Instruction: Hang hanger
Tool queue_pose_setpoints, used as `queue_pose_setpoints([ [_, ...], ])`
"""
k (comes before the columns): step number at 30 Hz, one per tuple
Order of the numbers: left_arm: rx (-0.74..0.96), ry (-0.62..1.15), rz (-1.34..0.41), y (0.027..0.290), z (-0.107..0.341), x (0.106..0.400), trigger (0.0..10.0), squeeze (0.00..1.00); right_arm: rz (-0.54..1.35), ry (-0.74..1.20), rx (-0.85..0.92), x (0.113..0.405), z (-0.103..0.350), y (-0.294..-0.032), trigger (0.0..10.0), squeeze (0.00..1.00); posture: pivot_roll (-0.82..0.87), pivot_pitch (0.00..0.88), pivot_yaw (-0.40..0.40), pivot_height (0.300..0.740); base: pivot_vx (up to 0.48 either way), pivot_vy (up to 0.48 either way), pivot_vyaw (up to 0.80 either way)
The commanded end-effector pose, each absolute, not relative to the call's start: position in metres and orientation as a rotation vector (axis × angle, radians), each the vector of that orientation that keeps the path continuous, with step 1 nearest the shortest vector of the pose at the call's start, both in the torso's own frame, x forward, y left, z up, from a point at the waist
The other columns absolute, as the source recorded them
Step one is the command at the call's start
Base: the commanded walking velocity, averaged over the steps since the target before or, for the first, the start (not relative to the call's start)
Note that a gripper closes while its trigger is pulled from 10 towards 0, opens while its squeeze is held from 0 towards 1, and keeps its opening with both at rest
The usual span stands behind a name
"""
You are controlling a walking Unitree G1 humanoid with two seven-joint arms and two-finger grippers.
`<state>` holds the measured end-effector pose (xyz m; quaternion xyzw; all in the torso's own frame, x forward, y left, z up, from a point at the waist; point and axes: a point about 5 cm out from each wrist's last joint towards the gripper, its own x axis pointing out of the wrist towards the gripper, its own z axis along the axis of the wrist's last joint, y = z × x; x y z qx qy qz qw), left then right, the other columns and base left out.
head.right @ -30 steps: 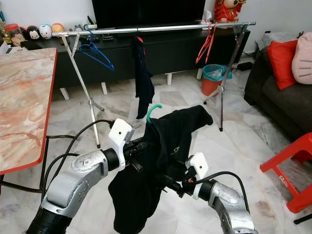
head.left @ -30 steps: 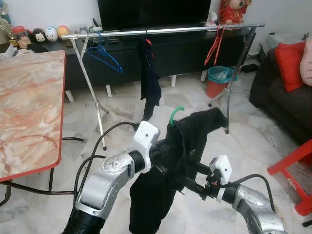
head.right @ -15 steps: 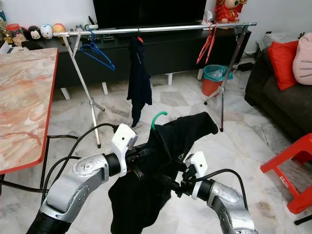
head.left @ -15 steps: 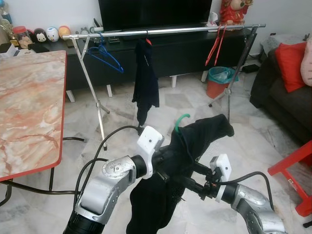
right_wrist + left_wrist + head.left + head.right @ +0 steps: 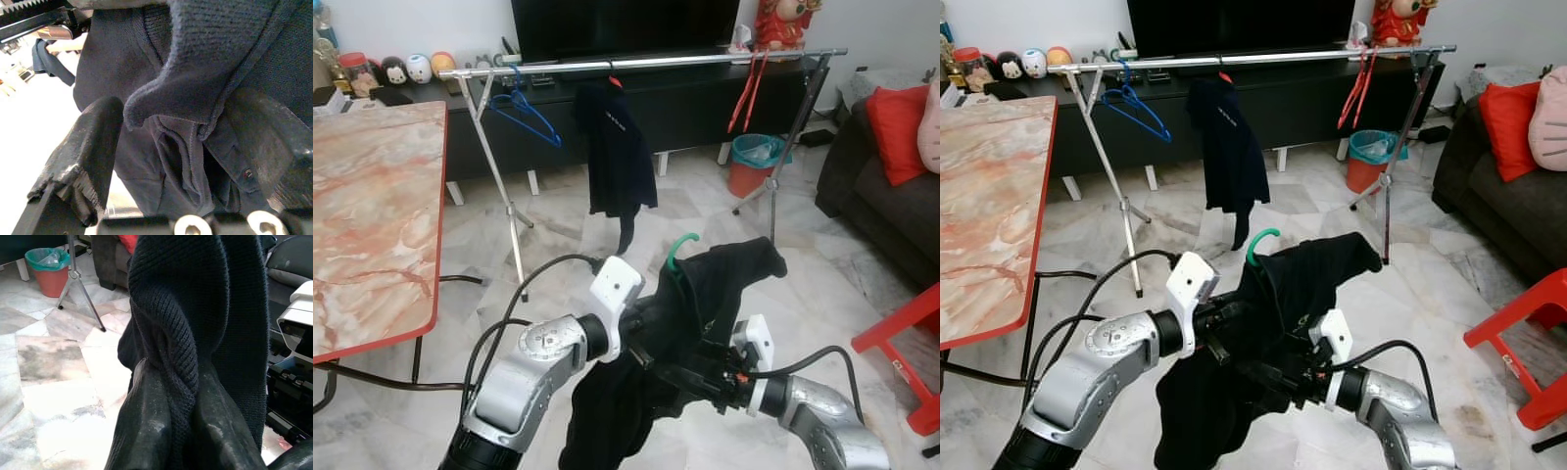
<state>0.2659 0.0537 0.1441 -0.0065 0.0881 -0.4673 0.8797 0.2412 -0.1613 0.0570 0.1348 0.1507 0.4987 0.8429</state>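
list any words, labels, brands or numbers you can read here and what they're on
No text here can be read for certain.
Dark garment hanging on the rail: a small pale mark on the chest, too small to read.
Black garment held by the left gripper and right gripper: a tiny pale logo, unreadable.
Jar on the TV console: label blurred.
Red stool: a small white sticker, too small to read.
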Motion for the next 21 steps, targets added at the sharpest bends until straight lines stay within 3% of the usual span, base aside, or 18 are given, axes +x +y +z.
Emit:
queue_pose_setpoints([
  [1,-0.016,0.126,-1.020,0.049,0.155,0.262,10.0,0.00,1.067,0.301,0.275,0.241,0.063,-0.160,10.0,0.00,-0.02,0.000,-0.037,0.740,0.000,0.000,0.00],
  [5,-0.016,0.122,-1.024,0.049,0.156,0.262,10.0,0.00,1.010,0.247,0.282,0.248,0.067,-0.160,10.0,0.00,-0.02,0.000,-0.037,0.740,0.000,0.000,0.00],
  [8,-0.016,0.123,-1.025,0.049,0.155,0.261,10.0,0.00,0.864,0.168,0.270,0.263,0.071,-0.164,10.0,0.00,-0.02,0.000,-0.036,0.740,0.000,0.000,0.00],
  [21,-0.014,0.124,-1.026,0.049,0.155,0.261,10.0,0.00,0.694,0.188,0.159,0.274,0.061,-0.172,10.0,0.00,-0.02,0.000,-0.039,0.740,0.000,0.000,0.00],
])
